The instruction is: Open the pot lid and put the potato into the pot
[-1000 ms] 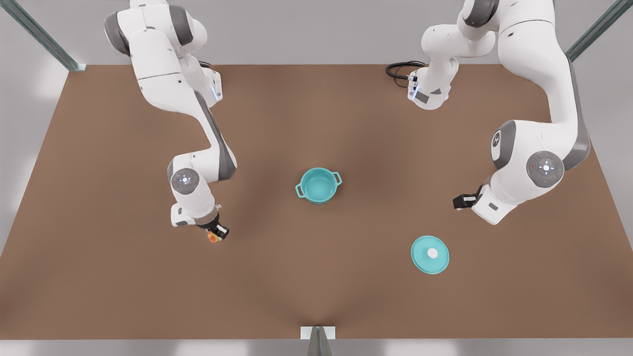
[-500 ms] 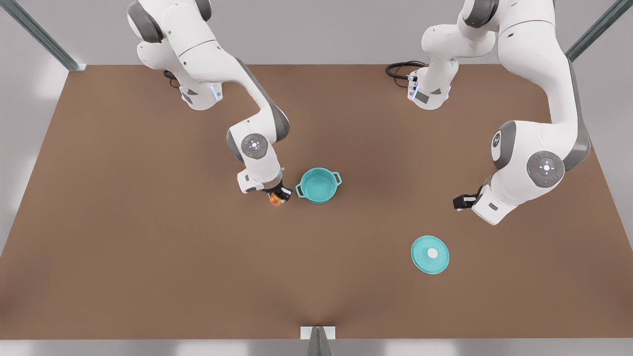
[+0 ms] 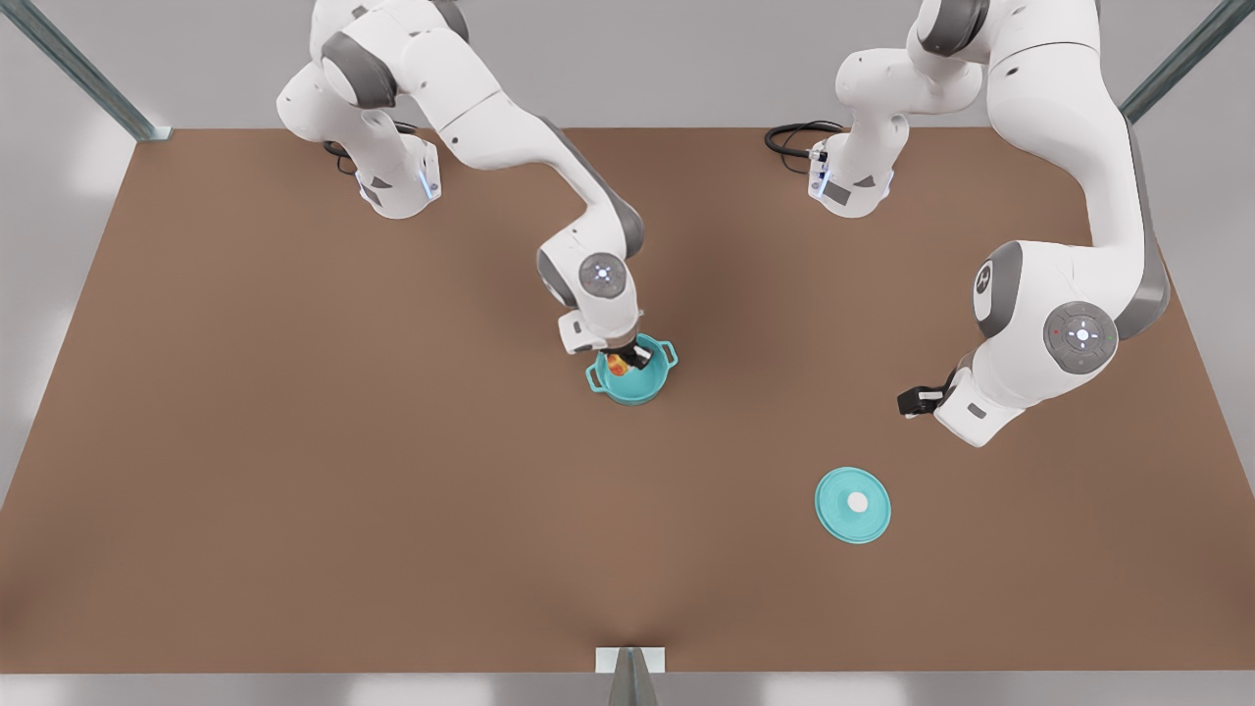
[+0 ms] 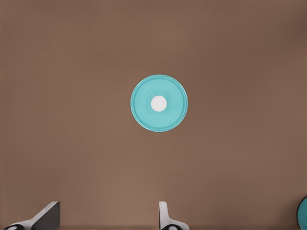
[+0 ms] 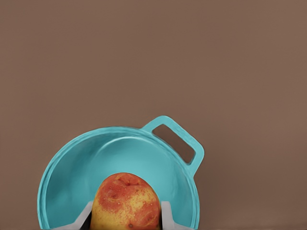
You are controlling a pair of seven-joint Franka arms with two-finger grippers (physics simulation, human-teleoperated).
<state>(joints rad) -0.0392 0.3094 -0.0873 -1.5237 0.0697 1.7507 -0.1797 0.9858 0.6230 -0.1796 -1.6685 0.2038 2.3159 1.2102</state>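
The teal pot [image 3: 639, 388] stands uncovered at the middle of the brown table [image 3: 294, 490]. My right gripper [image 3: 624, 360], on the arm at the front view's left, is shut on the yellow and orange-red potato [image 3: 617, 364] and holds it over the pot's open mouth. In the right wrist view the potato [image 5: 125, 201] sits between the fingers [image 5: 166, 214], above the pot's teal inside [image 5: 120, 148]. The pot lid [image 3: 852, 504] lies flat with its knob up toward the front right. My left gripper [image 3: 912, 400] waits open, well above the pot lid [image 4: 159, 103].
Both arm bases [image 3: 397, 181] [image 3: 851, 181] stand at the table's far edge, with a black cable [image 3: 789, 137] beside the right one. Metal frame posts [image 3: 78, 69] rise at the back corners. A small bracket [image 3: 629, 662] sits at the front edge.
My right gripper carried the potato from the table's left side rightward to above the pot. The left arm, the pot and the lid have stayed still.
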